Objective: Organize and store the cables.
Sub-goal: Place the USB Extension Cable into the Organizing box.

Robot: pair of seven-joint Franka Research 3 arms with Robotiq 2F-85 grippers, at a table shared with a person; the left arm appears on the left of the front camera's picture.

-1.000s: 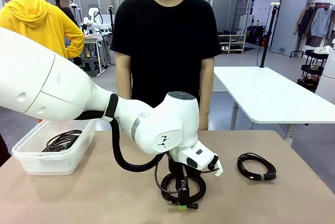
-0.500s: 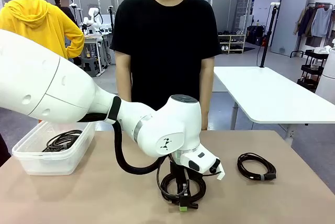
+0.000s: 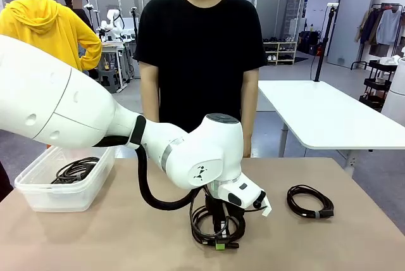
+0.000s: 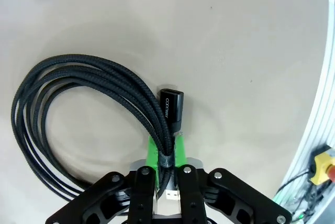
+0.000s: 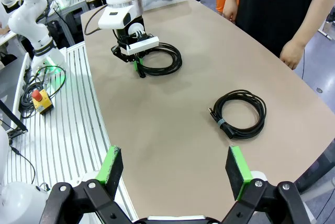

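Cable coil [image 4: 104, 80] (black, braided), its gathered strands pinched tight in the left gripper [image 4: 166, 149], loop beyond.

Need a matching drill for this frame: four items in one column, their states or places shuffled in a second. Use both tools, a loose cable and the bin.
Column one:
1. left tool
2. right tool
3. tied coil
4. clear bin

Column two:
A. open, holding nothing
B. lying free on the table, robot's right side
C. shut on the braided coil
D. at the table's left edge, binned coil inside

Pairs: 1-C, 2-A, 3-B, 4-D
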